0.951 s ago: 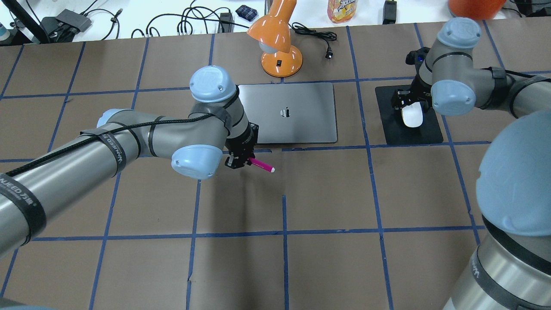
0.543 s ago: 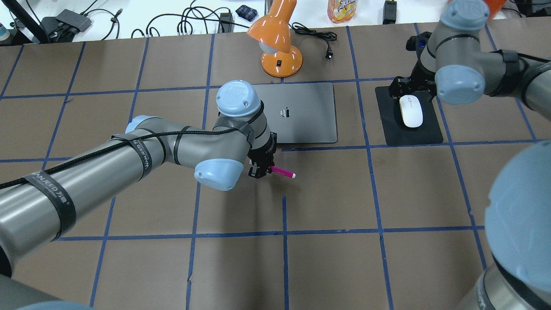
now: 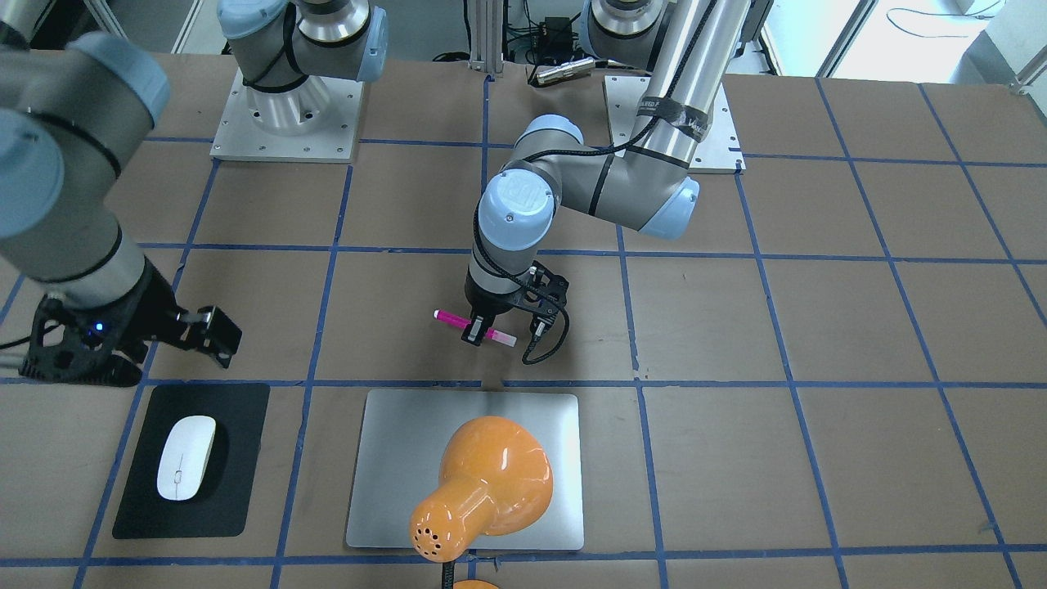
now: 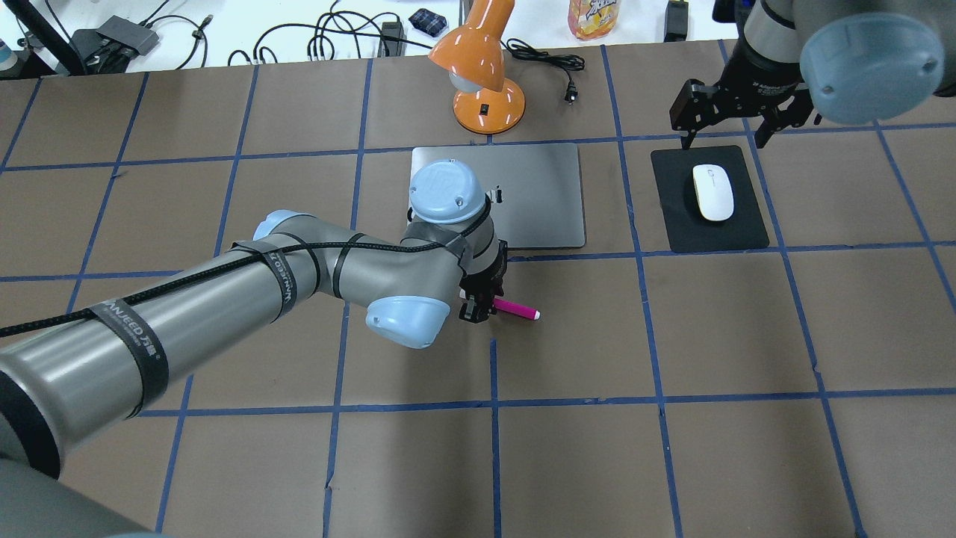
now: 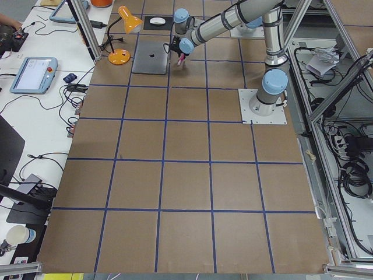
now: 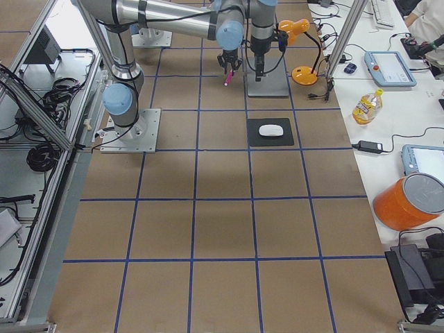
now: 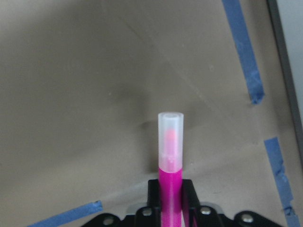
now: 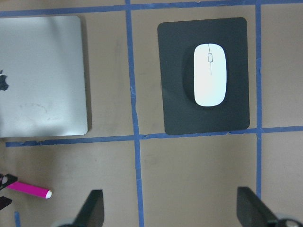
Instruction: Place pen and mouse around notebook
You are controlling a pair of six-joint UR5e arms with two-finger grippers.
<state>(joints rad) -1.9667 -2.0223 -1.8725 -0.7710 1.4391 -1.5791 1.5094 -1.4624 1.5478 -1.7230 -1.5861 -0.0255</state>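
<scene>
My left gripper [image 4: 478, 306] is opening around the magenta pen [image 4: 517, 308], level just above the table. It is close to the near edge of the silver notebook [image 4: 538, 194]. The left wrist view shows the pen [image 7: 169, 161] with its pale end pointing away from the jaws. The white mouse [image 4: 712, 192] lies on a black mat [image 4: 676, 224] to the right of the notebook. My right gripper [image 4: 724, 136] hangs open above the mat's far edge, clear of the mouse [image 8: 209, 74].
An orange desk lamp [image 4: 482, 82] stands behind the notebook, and its shade covers part of the notebook [image 3: 393, 458] in the front-facing view. Cables, a bottle and an orange container lie on the white bench beyond the table's far edge.
My left gripper has carried the pen to the right along the notebook's near edge. My right gripper has lifted off the mouse and drawn back toward the far side; the mouse stays on the mat.
</scene>
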